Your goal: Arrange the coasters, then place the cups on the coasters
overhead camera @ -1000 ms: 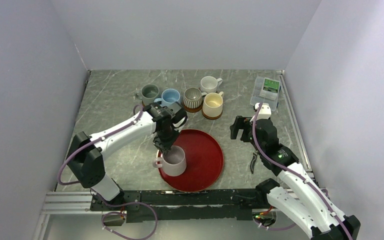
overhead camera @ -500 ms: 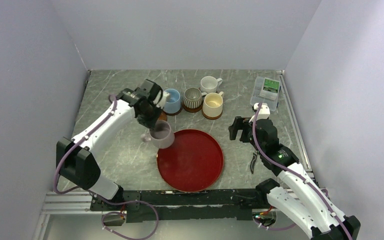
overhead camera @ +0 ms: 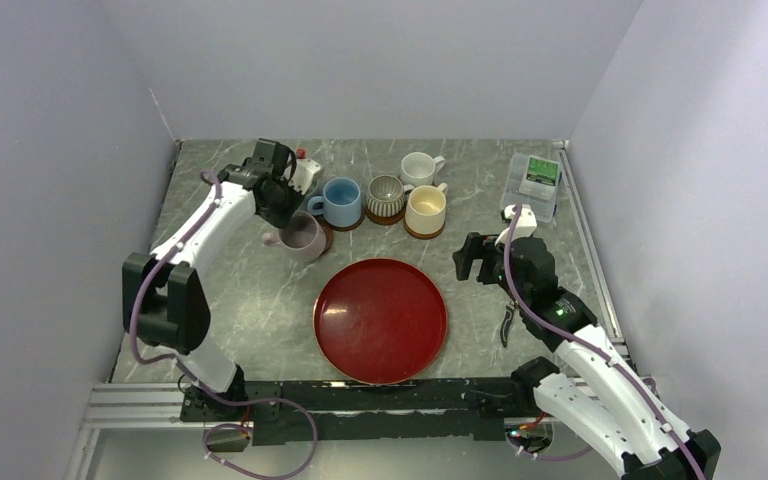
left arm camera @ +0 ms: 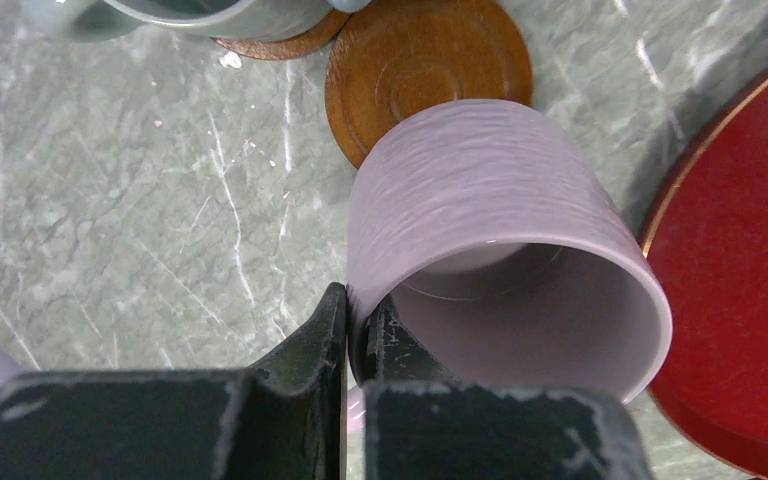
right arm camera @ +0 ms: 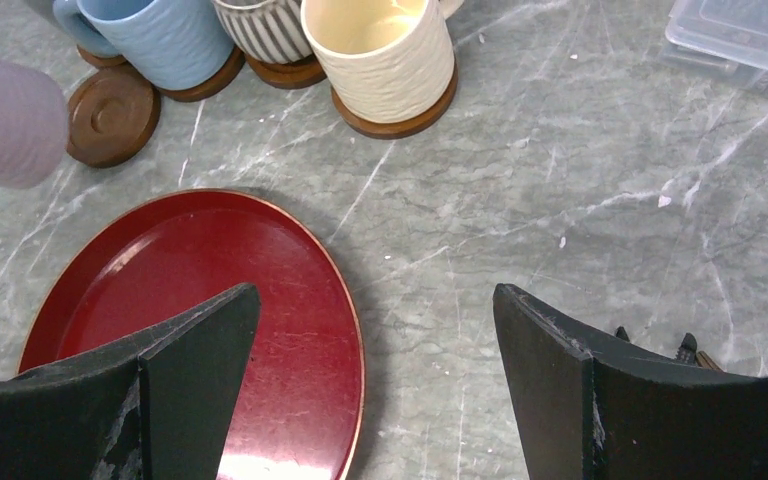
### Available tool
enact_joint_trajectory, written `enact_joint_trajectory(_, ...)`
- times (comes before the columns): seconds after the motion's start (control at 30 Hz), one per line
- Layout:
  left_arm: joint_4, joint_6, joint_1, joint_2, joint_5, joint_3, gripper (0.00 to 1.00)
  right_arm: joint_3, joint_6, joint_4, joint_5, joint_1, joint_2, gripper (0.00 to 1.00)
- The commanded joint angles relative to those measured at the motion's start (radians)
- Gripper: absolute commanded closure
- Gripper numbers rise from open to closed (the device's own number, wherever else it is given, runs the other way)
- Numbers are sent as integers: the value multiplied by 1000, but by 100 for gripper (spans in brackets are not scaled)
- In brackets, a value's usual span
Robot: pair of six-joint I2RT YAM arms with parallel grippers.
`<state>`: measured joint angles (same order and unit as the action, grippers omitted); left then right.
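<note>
My left gripper (left arm camera: pixel 360 310) is shut on the rim of the pale lilac cup (left arm camera: pixel 495 230), one finger inside and one outside. The cup hangs tilted, just over a bare reddish-brown coaster (left arm camera: pixel 428 70) at the left end of the row, next to the grey-green cup (left arm camera: pixel 210 12). From above, the lilac cup (overhead camera: pixel 303 236) sits left of the light blue cup (overhead camera: pixel 341 201), the ribbed cup (overhead camera: pixel 385 196), the cream-yellow cup (overhead camera: pixel 426 209) and the white cup (overhead camera: pixel 419 167). Those near cups stand on coasters (right arm camera: pixel 395 122). My right gripper (right arm camera: pixel 375 300) is open, holding nothing, right of the tray.
A large glossy red tray (overhead camera: pixel 381 320) lies bare in the middle near the front. At the back right stands a clear plastic box (overhead camera: pixel 533 183). A small dark tool (overhead camera: pixel 507 322) lies beside my right arm. White walls close in three sides.
My left gripper lifted the lilac cup off the red tray and carried it back and left, to the bare coaster. The right arm has hardly moved.
</note>
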<state>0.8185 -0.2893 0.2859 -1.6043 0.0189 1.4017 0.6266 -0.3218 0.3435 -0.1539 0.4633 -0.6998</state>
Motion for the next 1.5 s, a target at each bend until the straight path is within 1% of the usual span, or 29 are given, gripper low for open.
enact_joint_trajectory(0.0, -62, -111, -22, -34, 90, 44, 97, -11, 19, -58, 12, -4, 20, 9)
enact_joint_trajectory(0.1, -76, -120, -23, -56, 118, 46, 97, -17, 24, -66, 17, -5, 17, 9)
enact_joint_trajectory(0.47, -67, -144, -27, -153, 96, 107, 97, -22, 27, -77, 30, -4, 7, 9)
enact_joint_trajectory(0.87, -70, -155, -39, -202, 73, 159, 97, -24, 27, -74, 34, -4, 3, 9)
enact_joint_trajectory(1.47, -71, -148, -47, -247, 76, 207, 97, -30, 24, -74, 40, -4, 7, 9)
